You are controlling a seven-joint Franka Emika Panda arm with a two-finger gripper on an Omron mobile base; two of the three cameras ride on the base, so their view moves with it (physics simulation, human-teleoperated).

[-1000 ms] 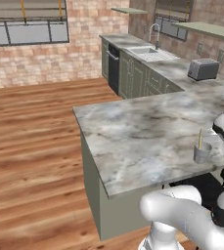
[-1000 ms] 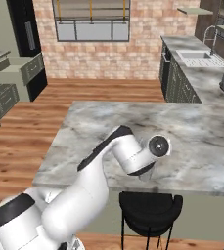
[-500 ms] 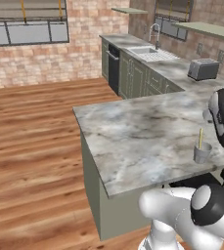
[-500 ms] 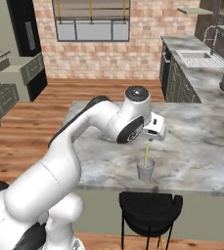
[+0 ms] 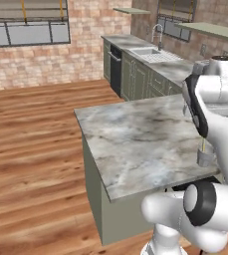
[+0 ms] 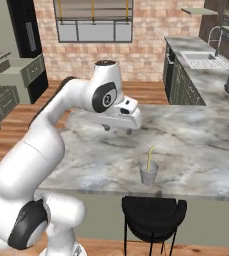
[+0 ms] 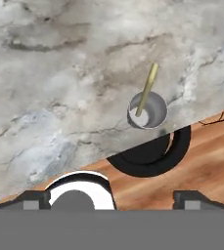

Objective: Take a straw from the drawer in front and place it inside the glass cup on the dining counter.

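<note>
A brick-walled kitchen frames the marble dining counter [image 6: 196, 145]. Above it the gripper [image 6: 117, 129] hangs with jaws spread wide and empty; at their four o'clock, near the counter's edge, the glass cup [image 6: 148, 173] holds the straw [image 6: 149, 158], leaning.

Gripper [image 6: 117, 129] now sits higher and farther back over the dining counter [image 6: 196, 145] than a second ago, when it was down at the glass cup [image 6: 148, 173]. The cup, with the straw [image 6: 149, 158] leaning inside, now lies below and well apart from the empty, widely spread fingers. Hand view: cup rim [image 7: 147, 110] ahead of the fingertips [image 7: 33, 197].
</note>
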